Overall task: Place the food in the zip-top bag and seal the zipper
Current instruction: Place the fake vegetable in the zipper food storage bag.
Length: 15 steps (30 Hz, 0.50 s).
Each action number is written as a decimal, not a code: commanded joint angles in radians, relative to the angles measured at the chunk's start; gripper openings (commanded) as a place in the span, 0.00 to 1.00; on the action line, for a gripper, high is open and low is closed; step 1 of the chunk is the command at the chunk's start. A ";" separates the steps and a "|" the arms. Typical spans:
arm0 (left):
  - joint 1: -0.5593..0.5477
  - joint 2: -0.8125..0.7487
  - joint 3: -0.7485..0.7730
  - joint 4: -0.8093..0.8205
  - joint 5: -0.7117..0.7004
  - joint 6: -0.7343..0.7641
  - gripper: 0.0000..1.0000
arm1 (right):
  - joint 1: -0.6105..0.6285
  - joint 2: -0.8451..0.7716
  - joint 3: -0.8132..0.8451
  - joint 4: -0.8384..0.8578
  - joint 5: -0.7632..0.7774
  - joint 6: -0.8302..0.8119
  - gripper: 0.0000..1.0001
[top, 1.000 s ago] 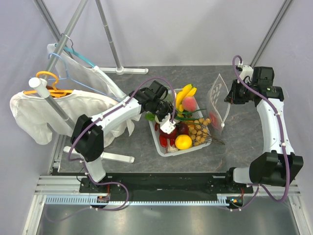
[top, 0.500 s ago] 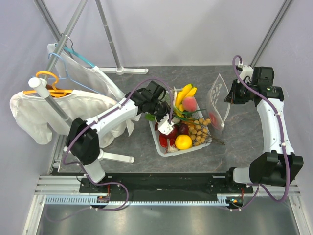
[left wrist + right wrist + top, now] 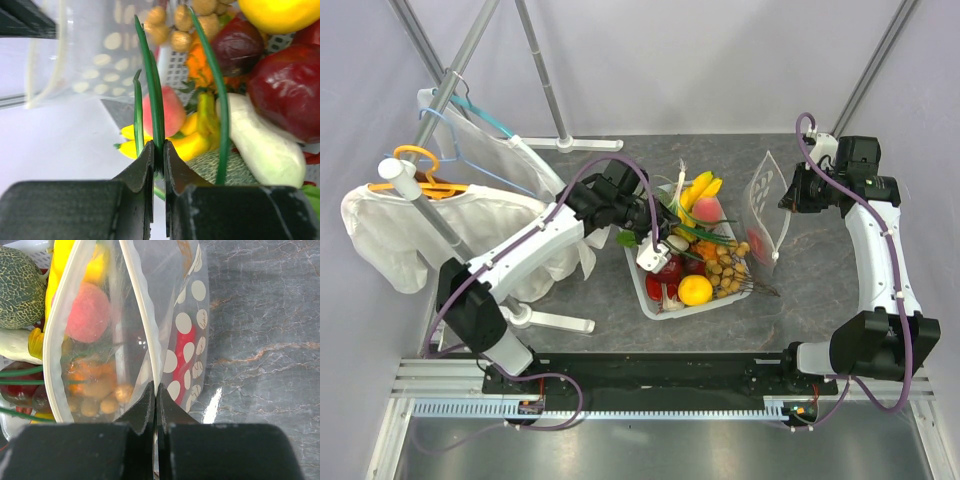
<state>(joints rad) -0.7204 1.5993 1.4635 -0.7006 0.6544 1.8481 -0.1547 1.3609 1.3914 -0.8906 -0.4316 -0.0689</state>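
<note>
My right tool pinches the rim of the clear dotted bag. It stands upright on the right half of the bench, toward the far edge, with its mouth gaping. The white zipper strips lie apart, unsealed. Something red shows through its lower wall. The other food is heaped at mid-bench, just left of the bag: yellow bananas, a pink peach, a lemon, a dark red apple and tan berries. My left tool clamps a long green leaf standing up from the heap.
</note>
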 commanded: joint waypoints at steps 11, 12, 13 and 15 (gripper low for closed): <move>0.002 -0.183 0.176 0.155 0.231 -0.597 0.02 | -0.003 -0.009 0.015 0.058 -0.029 0.058 0.00; 0.004 -0.196 0.167 0.276 0.258 -0.710 0.02 | -0.003 -0.011 0.011 0.065 -0.033 0.067 0.00; 0.004 -0.212 0.153 0.358 0.261 -0.821 0.02 | -0.003 -0.014 0.009 0.074 -0.051 0.067 0.00; 0.006 -0.266 0.085 0.525 0.231 -1.161 0.02 | -0.003 -0.019 0.000 0.084 -0.071 0.099 0.00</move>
<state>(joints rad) -0.7193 1.4433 1.5826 -0.5346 0.8131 1.3296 -0.1547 1.3609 1.3914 -0.8650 -0.4480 -0.0216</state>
